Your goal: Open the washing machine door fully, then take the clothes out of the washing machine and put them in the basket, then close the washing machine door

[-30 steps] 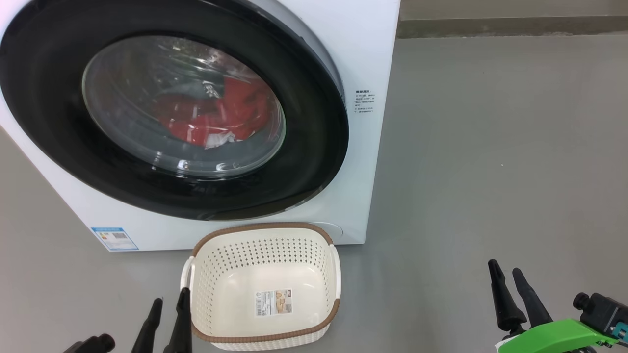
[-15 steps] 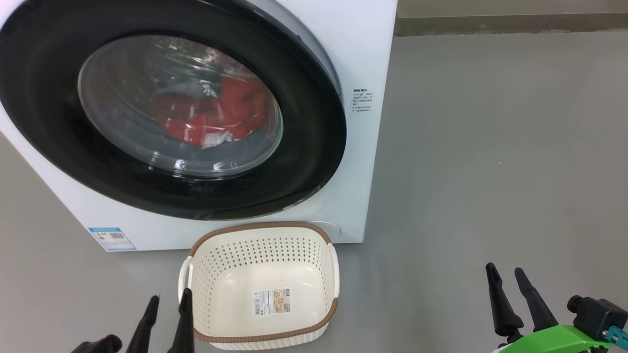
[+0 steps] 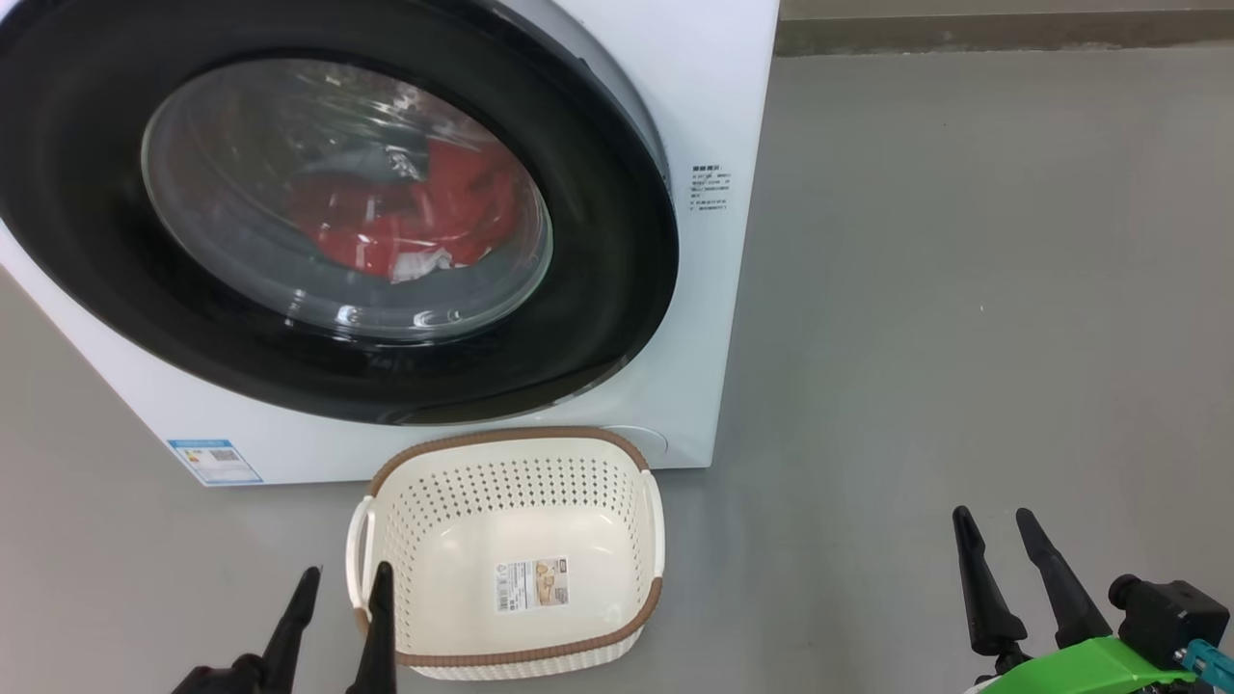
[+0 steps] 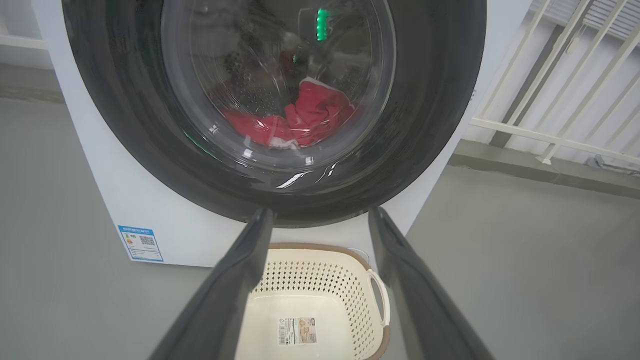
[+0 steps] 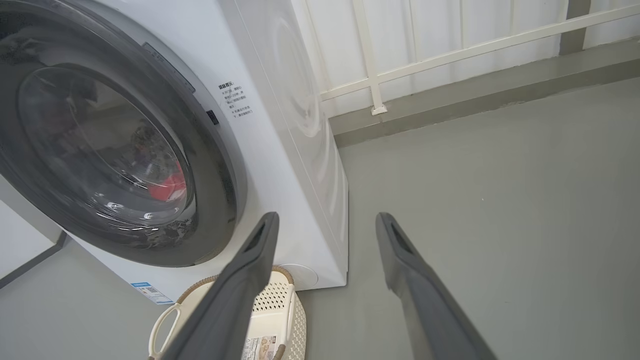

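The white washing machine (image 3: 713, 87) fills the upper left of the head view, and its black-rimmed round door (image 3: 617, 251) stands against the front. Through the glass window the red clothes (image 3: 424, 226) lie in the drum, as they do in the left wrist view (image 4: 305, 120). The cream basket (image 3: 617, 472) sits on the floor just in front of the machine with nothing but its paper label inside. My left gripper (image 3: 345, 583) is open by the basket's left handle. My right gripper (image 3: 993, 520) is open over bare floor, well to the basket's right.
Grey floor (image 3: 964, 289) stretches to the right of the machine. A white railing (image 5: 450, 50) and a low kerb (image 3: 1003, 34) run along the back. A blue sticker (image 3: 214, 461) marks the machine's lower left front.
The whole head view has shifted slightly, so the camera moved. My left gripper has risen a little beside the basket's handle, and the right gripper's fingers stand as wide open as before.
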Controlling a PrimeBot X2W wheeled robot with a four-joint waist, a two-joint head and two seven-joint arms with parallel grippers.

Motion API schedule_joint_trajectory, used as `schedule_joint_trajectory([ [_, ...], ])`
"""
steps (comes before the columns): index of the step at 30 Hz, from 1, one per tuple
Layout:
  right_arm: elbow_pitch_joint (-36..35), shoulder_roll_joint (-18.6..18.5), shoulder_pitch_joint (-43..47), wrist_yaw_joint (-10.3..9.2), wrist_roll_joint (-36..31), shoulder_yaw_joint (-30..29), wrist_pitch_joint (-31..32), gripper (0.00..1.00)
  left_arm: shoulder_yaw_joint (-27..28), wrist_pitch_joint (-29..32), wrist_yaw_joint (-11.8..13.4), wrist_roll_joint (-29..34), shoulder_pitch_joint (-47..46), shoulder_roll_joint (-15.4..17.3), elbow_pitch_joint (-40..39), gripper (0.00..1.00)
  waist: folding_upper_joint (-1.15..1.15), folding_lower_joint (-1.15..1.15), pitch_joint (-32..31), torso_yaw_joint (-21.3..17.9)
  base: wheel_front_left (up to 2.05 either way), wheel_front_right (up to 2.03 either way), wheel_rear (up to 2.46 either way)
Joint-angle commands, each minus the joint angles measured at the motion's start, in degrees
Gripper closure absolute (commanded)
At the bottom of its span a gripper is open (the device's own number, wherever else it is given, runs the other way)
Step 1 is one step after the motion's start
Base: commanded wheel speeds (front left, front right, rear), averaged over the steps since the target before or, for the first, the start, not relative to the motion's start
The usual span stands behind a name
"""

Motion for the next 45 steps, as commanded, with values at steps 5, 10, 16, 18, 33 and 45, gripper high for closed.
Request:
schedule_joint_trajectory([
  [5,-1.95,-1.00,0.35,-0.04,-4.15,1.60,-1.64,0.00,1.40,-1.64,0.48,4.63,-0.47,0.75,-1.96,0.00,0.00,0.00,0.41,-0.03,0.00,0.00,0.00],
  [10,-2.30,-1.07,0.48,-0.04,-6.96,1.56,-2.48,0.00,1.38,-2.49,0.53,7.96,-0.43,0.79,-2.20,0.00,0.00,0.00,0.65,-0.18,0.00,0.00,0.00],
  [16,-2.61,-1.13,1.02,-0.04,-9.63,1.65,-3.28,0.00,1.51,-3.30,0.50,10.54,0.03,0.83,-2.35,0.00,0.00,0.00,0.42,-0.45,0.00,0.00,0.00],
  [18,-2.65,-1.13,1.18,-0.04,-9.53,1.64,-3.28,0.00,1.65,-3.30,0.38,10.16,0.25,0.83,-2.18,0.00,0.00,-0.01,0.27,-0.55,0.00,0.00,0.00],
  [33,-4.18,-1.13,1.47,-0.04,-7.67,1.52,-3.28,0.11,1.92,-3.30,0.15,8.77,0.47,0.83,-1.64,0.00,0.00,-0.01,-0.30,-0.43,0.00,0.00,0.00],
  [45,-6.57,-1.13,-10.61,-0.04,13.41,4.13,-3.28,1.00,0.89,-3.30,0.14,8.03,-1.28,0.83,-2.03,0.00,0.00,-0.01,2.74,0.51,0.00,0.00,0.00],
])
